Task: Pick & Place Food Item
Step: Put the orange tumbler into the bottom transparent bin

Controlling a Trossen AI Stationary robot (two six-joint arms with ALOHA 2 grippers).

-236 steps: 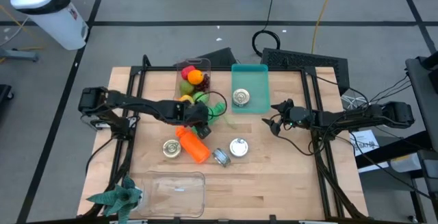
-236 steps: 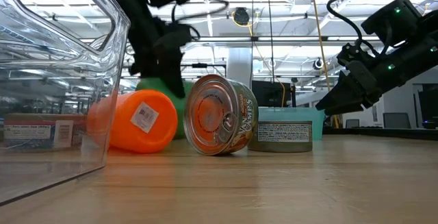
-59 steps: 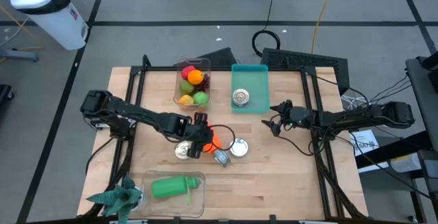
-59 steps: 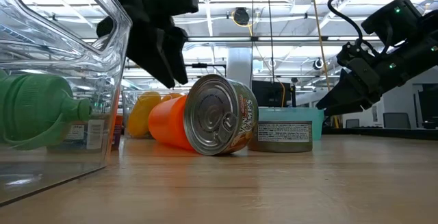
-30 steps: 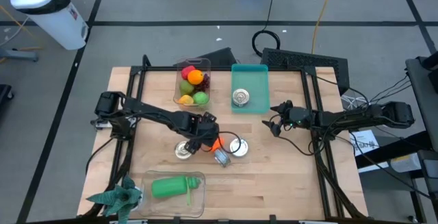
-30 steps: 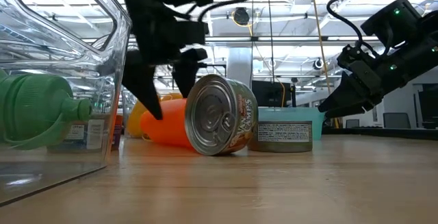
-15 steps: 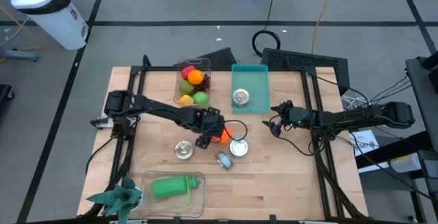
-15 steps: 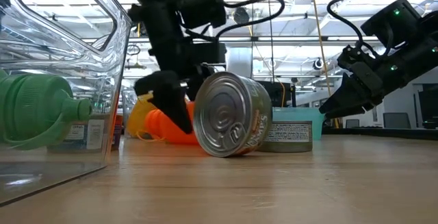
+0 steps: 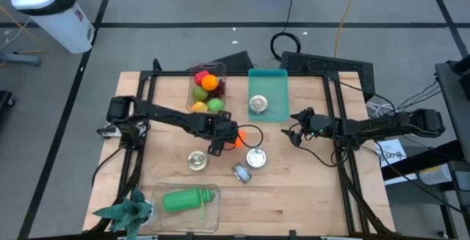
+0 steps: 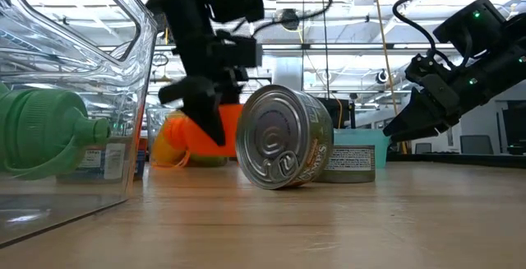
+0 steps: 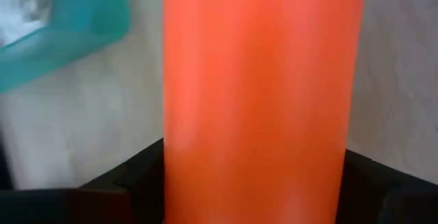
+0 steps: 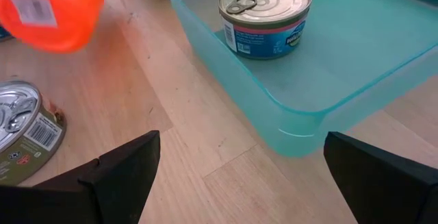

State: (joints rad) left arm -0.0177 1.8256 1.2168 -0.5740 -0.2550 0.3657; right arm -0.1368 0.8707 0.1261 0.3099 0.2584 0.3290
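An orange bottle [image 9: 234, 139] lies on its side at mid-table, just short of the teal tray [image 9: 277, 78], which holds one can [image 9: 258, 105]. My left gripper [image 9: 222, 141] reaches in from the left and is shut on the bottle, which fills the left wrist view [image 11: 260, 80]. In the low view the bottle [image 10: 187, 133] sits just above the wood. My right gripper [image 9: 294, 133] waits open at the right, beside the tray, with nothing between its fingers [image 12: 123, 172]. My left gripper pinches the orange bottle's round body [image 11: 179, 148] between its two fingers [image 11: 116, 186], one on each side and lying across its length. They come slanting down from the table's left. The bottle lies about level; whether it is clear of the table I cannot tell.
Three loose cans [image 9: 197, 161] [image 9: 255, 158] [image 9: 241, 172] sit near the bottle, one of them tipped on its side [image 10: 283, 137]. A clear box of fruit [image 9: 207, 89] stands at the back. At the near left a clear bin [image 9: 213, 192] holds a green bottle [image 9: 180, 200].
My left gripper has gone down and a little right, rolling its wrist, and its fingers have shut on the orange bottle they straddled. The bottle has moved with it toward the tray and now sits slightly higher. The tipped can has turned slightly.
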